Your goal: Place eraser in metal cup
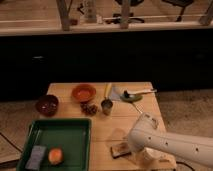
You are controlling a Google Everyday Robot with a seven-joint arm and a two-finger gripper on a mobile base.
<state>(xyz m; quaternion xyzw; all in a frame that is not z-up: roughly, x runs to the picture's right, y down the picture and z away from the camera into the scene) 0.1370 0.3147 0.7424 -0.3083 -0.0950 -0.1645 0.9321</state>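
On the tabletop (107, 127), the eraser (119, 149) lies at the front edge, with the end effector (131, 149) low just beside it on the right. The tray (62, 137) sits front left and holds a pad (36, 156) with a round fruit (55, 155) to its right. Behind, from left to right, are one bowl (47, 104), a second bowl (83, 92) farther back, the metal cup (106, 105) and a spoon (142, 92).
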